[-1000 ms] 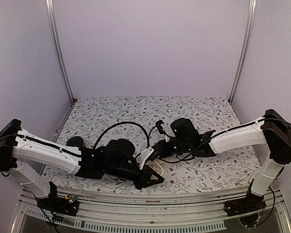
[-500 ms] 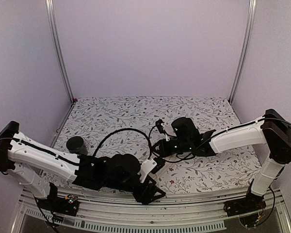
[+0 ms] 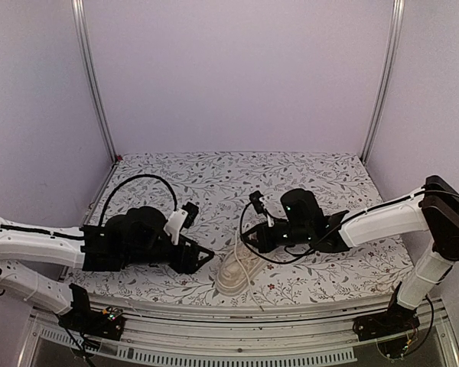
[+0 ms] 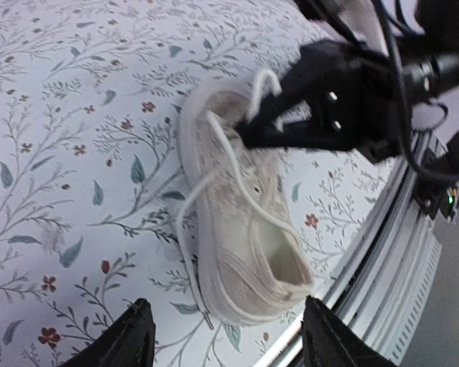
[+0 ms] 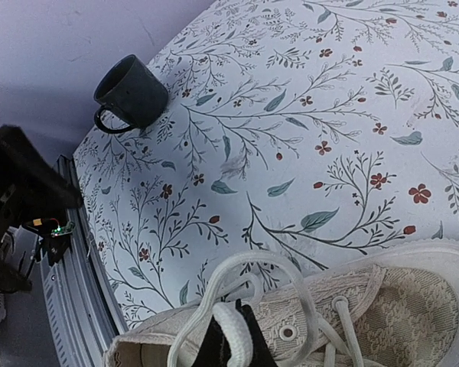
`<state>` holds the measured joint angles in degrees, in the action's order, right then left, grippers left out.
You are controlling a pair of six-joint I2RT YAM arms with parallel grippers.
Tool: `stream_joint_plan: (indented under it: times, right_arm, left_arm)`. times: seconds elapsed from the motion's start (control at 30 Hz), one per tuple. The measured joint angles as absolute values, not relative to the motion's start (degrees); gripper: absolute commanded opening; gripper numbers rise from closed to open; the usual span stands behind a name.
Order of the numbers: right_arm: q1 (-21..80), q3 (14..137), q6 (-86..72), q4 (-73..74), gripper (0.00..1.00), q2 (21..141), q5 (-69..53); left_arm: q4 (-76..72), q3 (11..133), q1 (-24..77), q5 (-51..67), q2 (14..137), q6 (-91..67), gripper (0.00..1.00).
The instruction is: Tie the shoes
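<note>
The cream sneaker, the shoes (image 3: 236, 274), lies near the table's front edge with its heel opening toward the rail, also in the left wrist view (image 4: 241, 229). My right gripper (image 3: 249, 239) is over the shoe's lacing, shut on a loop of pale lace (image 5: 291, 264) that arches out past its dark fingertips (image 5: 214, 348). That loop (image 4: 265, 82) is lifted above the shoe. A loose lace (image 4: 190, 222) trails down the shoe's side onto the cloth. My left gripper (image 3: 201, 258) sits left of the shoe, open and holding nothing; its fingertips (image 4: 134, 336) straddle the heel at a distance.
A dark mug (image 5: 130, 95) stands on the floral cloth (image 3: 321, 180) at the left; the left arm hides it in the top view. The metal front rail (image 3: 291, 313) runs just beyond the shoe's heel. Purple walls close the back and sides.
My left gripper opened, let go, and drew back to the left off the shoe, which now shows uncovered. My right gripper stayed shut on the lace loop and shifted slightly.
</note>
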<state>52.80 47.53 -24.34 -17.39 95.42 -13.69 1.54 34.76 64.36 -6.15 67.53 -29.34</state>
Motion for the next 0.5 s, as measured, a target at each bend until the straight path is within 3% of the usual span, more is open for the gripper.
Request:
stream_joint_plan:
  times: [0.17, 0.5]
  right_arm:
    - [52.8, 45.71, -22.94, -19.77, 0.02, 94.98, -14.39]
    - [52.8, 45.65, -22.39, -22.26, 0.02, 94.98, -15.57]
  left_arm:
    - [-5.52, 38.96, 55.88, -2.81, 72.6, -31.2, 0.68]
    - [-15.66, 53.17, 54.33, 6.02, 90.37, -32.75, 0.63]
